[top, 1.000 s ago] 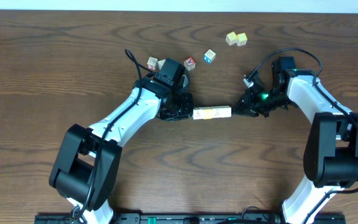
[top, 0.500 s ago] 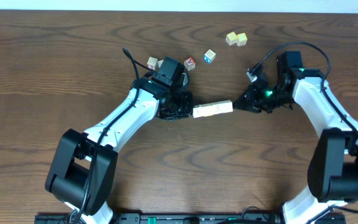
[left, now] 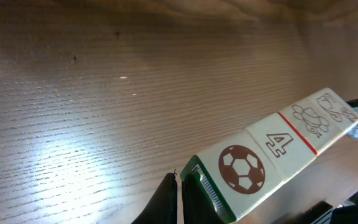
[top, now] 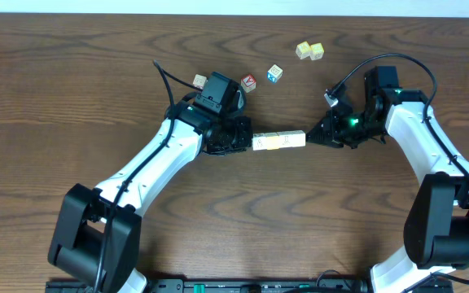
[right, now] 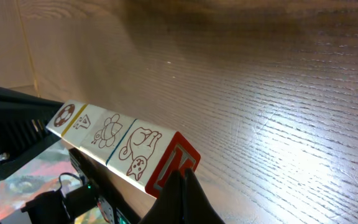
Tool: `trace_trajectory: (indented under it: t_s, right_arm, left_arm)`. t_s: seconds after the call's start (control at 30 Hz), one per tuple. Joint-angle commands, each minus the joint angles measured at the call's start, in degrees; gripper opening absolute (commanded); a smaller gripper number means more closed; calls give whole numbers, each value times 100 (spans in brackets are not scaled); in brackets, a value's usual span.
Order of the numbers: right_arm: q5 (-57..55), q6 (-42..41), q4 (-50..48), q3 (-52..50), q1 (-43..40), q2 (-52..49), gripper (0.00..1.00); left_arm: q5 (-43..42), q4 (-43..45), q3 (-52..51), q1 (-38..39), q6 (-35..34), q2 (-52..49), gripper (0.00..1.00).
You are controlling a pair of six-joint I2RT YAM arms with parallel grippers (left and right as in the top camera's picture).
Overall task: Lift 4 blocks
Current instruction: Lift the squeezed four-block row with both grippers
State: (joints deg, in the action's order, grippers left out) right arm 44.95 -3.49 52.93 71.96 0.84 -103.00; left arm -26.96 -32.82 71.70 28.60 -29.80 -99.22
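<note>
- Squeezing from both ends, the left claw (top: 248,142) and right claw (top: 310,138), each pinched narrow with nothing between its fingers, clamped the four blocks (top: 278,142) as one row.
- The row seemingly hung clear of the bench (top: 72,81), held by end pressure alone.
- Beyond, spare cubes (top: 248,82) sat untouched.

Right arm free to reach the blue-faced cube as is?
Probably not: right gripper is shut, pinning the block row against the left gripper. The blue-faced cube itself lies in the open.
</note>
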Motion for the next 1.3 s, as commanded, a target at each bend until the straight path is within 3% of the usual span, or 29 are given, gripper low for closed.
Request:
trace_trajectory:
  t_s: [0.0,1.27]
  right_arm:
    - [866,-125,26,57,339,221,1]
    - [664,-166,190,57,457,544,1]
  left_arm:
    - [-713,155,63,170,28,129,7]
    - [-839,155,63,170,-50,439,7]
